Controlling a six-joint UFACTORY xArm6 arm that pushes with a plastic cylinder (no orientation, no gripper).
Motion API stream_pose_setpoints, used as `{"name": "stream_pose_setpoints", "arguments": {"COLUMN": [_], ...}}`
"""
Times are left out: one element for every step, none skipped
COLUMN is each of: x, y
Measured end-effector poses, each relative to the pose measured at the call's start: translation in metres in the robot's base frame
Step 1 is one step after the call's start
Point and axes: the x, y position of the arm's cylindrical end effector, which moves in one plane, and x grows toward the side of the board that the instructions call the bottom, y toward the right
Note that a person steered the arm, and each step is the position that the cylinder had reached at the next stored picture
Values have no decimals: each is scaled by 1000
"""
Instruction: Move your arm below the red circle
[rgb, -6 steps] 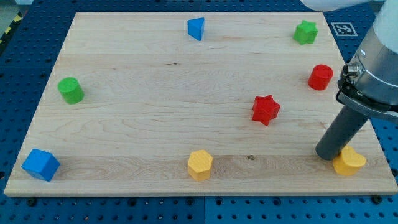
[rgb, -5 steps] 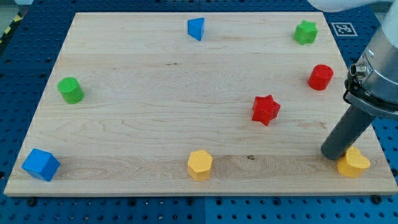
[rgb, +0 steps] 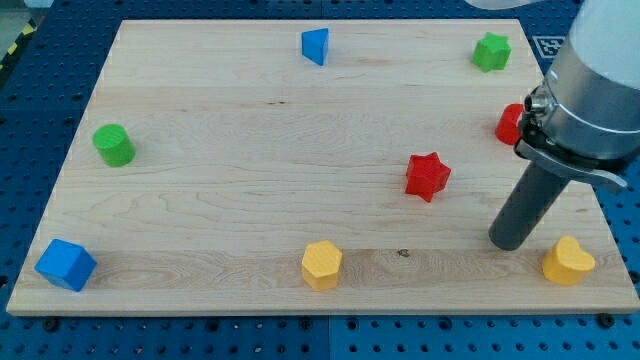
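The red circle (rgb: 508, 124) sits near the board's right edge, partly hidden behind my arm's grey collar. My tip (rgb: 507, 243) rests on the board well below the red circle, toward the view's bottom right. The red star (rgb: 427, 176) lies up and to the left of the tip. The yellow heart (rgb: 567, 261) lies just right of and slightly below the tip, apart from it.
A green star (rgb: 491, 51) is at the top right and a blue triangle (rgb: 315, 45) at the top middle. A green cylinder (rgb: 113, 145) is at the left, a blue cube (rgb: 65, 265) at the bottom left, a yellow hexagon (rgb: 322, 265) at the bottom middle.
My tip has moved left and slightly up, away from the yellow heart, which shifted a little right earlier. My arm's collar now covers part of the red circle.
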Motion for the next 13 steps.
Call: {"name": "stream_pose_setpoints", "arguments": {"x": [0,0,0,0,2,2,-12,-32,-33,-33,-33,-40,-58], "y": [-4,-4,-5,-21,-42,-60,-74,-78,-78,-78,-55,-28,1]}}
